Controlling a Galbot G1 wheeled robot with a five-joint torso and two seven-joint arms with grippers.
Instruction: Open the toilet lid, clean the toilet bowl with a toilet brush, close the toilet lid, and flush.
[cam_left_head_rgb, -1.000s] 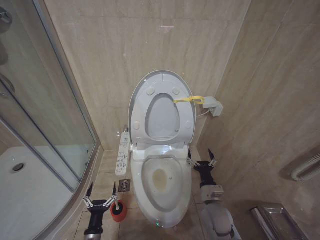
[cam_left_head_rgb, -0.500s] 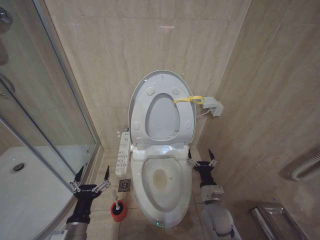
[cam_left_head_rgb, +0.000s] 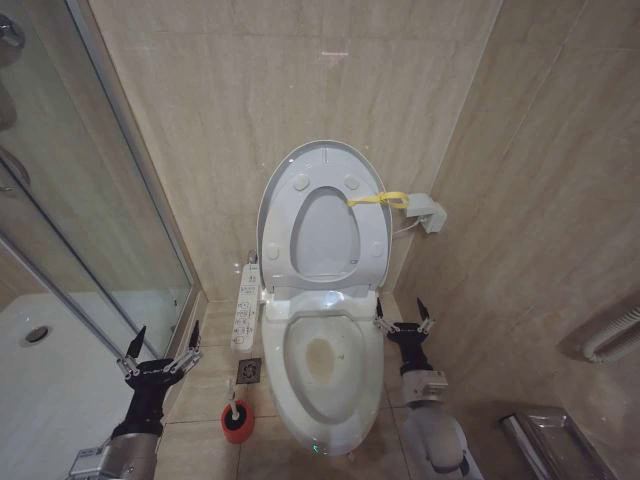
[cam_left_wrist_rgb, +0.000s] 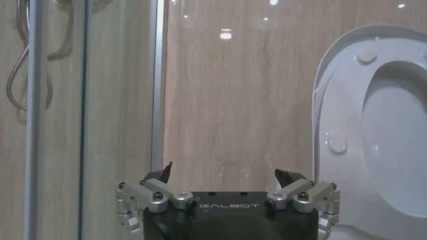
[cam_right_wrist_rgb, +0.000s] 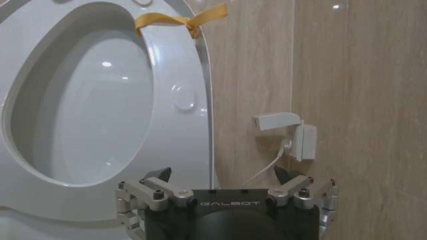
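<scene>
The left gripper (cam_left_head_rgb: 158, 345) hovers low beside the shower glass, fingers spread and empty, well apart from the toilet brush (cam_left_head_rgb: 236, 418) standing on the floor beside the toilet bowl (cam_left_head_rgb: 322, 362). The right gripper (cam_left_head_rgb: 403, 315) hangs spread right of the bowl; the toilet lid (cam_left_head_rgb: 322, 215) stands upright.

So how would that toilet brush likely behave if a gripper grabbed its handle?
The toilet brush looks light: slim handle, small red holder. Standing upright on smooth floor tile, it could probably tip or slide if nudged. The holder may lift along or drop off; I cannot tell.

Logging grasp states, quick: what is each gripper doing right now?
Left gripper: open, empty, beside the shower glass.
Right gripper: open, empty, right of the toilet bowl.
</scene>
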